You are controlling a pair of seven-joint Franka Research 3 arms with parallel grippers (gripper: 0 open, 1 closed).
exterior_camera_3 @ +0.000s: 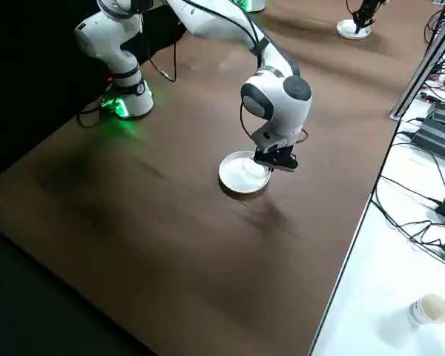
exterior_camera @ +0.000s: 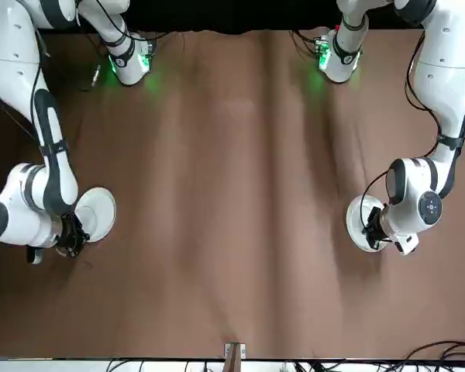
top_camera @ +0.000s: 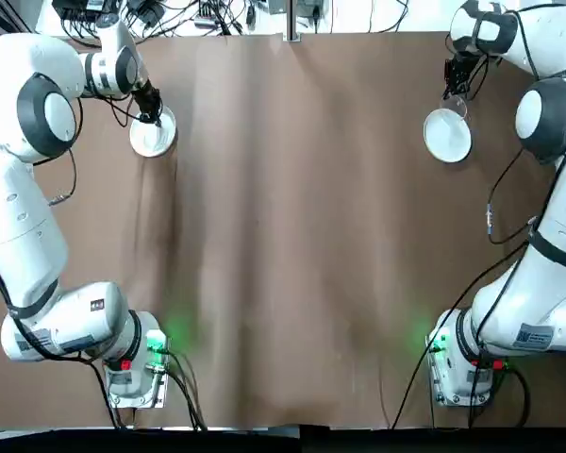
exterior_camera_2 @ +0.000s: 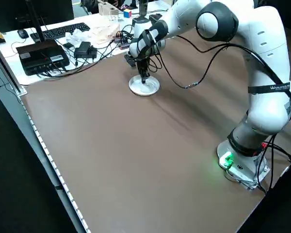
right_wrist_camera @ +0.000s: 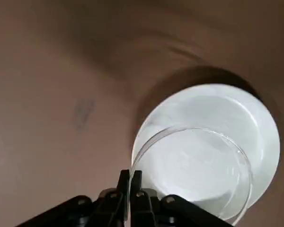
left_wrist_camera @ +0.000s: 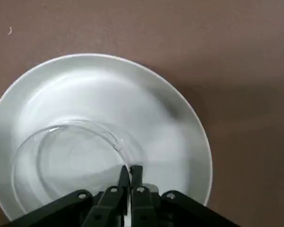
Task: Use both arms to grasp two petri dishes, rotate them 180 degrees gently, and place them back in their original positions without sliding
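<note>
On your left side, a wide white plate (left_wrist_camera: 170,165) sits on the brown-covered table (exterior_camera_2: 111,145), and a clear petri dish (left_wrist_camera: 75,156) is over its inner area. Your left gripper (left_wrist_camera: 130,170) pinches the rim of that dish between its two fingers. You have the same arrangement on your right: a second clear dish (right_wrist_camera: 194,161) overlaps a second white plate (right_wrist_camera: 246,118) on the table, its rim pinched by your right gripper (right_wrist_camera: 131,175). The right dish is held above its plate; you can't tell whether the left dish touches its plate.

Both arms reach out to the table's far part, wrists bent so the grippers point down at the plates. The two plates lie well apart, one at each side.
</note>
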